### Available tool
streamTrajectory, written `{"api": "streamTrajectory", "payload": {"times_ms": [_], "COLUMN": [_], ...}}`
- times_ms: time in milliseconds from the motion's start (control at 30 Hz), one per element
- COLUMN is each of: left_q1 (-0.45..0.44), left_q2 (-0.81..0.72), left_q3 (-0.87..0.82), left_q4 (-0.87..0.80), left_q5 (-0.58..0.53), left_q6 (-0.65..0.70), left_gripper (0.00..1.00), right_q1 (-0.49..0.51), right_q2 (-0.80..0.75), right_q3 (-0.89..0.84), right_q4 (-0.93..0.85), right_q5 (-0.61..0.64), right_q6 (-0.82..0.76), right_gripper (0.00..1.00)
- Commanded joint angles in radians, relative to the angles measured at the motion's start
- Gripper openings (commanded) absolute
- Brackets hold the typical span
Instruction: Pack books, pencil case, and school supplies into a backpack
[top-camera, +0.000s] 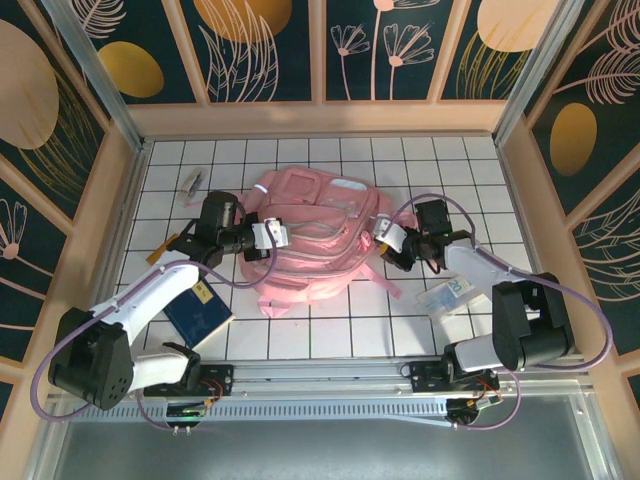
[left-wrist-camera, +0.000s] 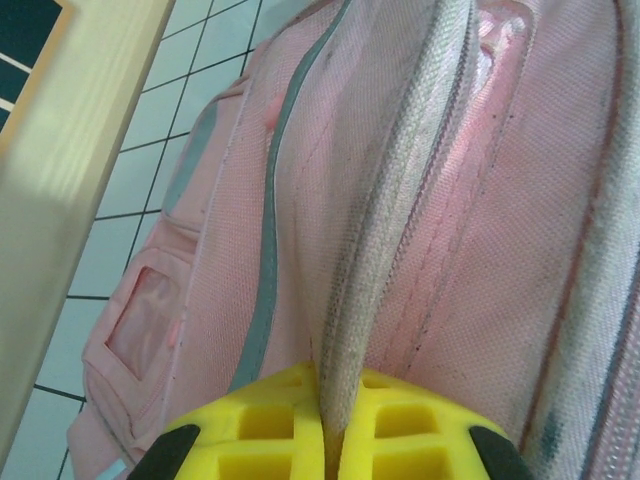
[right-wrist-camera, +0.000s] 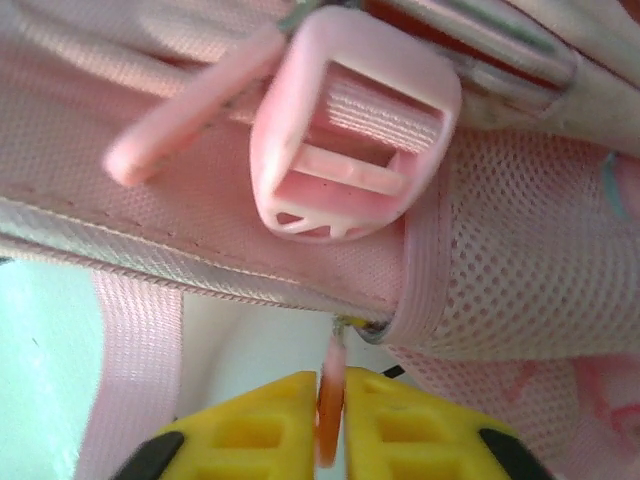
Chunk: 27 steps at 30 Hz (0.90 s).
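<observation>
The pink backpack (top-camera: 318, 240) lies flat mid-table. My left gripper (top-camera: 268, 236) is at its left side, shut on a pale reflective fabric fold (left-wrist-camera: 400, 200) that stands up between the yellow fingers (left-wrist-camera: 260, 430). My right gripper (top-camera: 386, 240) is at the bag's right side, closing on a small pink zipper pull (right-wrist-camera: 330, 400) hanging below a seam, under a pink strap buckle (right-wrist-camera: 350, 130). The dark blue book (top-camera: 200, 311) lies partly under my left arm. An orange pad's edge (top-camera: 153, 257) peeks out left of that arm. A tiny grey-white piece (top-camera: 192, 183) lies far left.
A translucent pouch with blue print (top-camera: 448, 296) lies under my right arm at the right. Wooden walls (top-camera: 120, 190) fence the white tiled table (top-camera: 330, 325) on three sides. A pink strap (right-wrist-camera: 135, 370) trails off the bag toward the front.
</observation>
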Motion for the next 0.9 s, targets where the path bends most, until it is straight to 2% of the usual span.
{"api": "streamTrajectory", "payload": {"times_ms": [0, 133, 400, 700, 867], "left_q1": [-0.005, -0.005, -0.005, -0.057, -0.103], "left_q2": [0.022, 0.056, 0.108, 0.143, 0.175], "left_q3": [0.035, 0.026, 0.041, 0.016, 0.012], "left_q4": [0.147, 0.169, 0.244, 0.301, 0.335], "left_q5": [0.077, 0.092, -0.04, -0.057, -0.09], "left_q6": [-0.103, -0.129, -0.272, -0.282, -0.336], "left_gripper": [0.0, 0.0, 0.0, 0.0, 0.0], "right_q1": [0.017, 0.034, 0.099, 0.328, 0.4], "right_q2": [-0.007, -0.072, -0.201, -0.179, -0.199], "right_q3": [-0.013, -0.038, -0.096, 0.007, 0.027], "right_q4": [0.02, 0.021, -0.009, -0.004, 0.148], "right_q5": [-0.009, -0.045, -0.147, -0.305, -0.332], "right_q6": [-0.027, -0.02, -0.018, 0.109, 0.289], "right_gripper": [0.0, 0.0, 0.0, 0.0, 0.0]}}
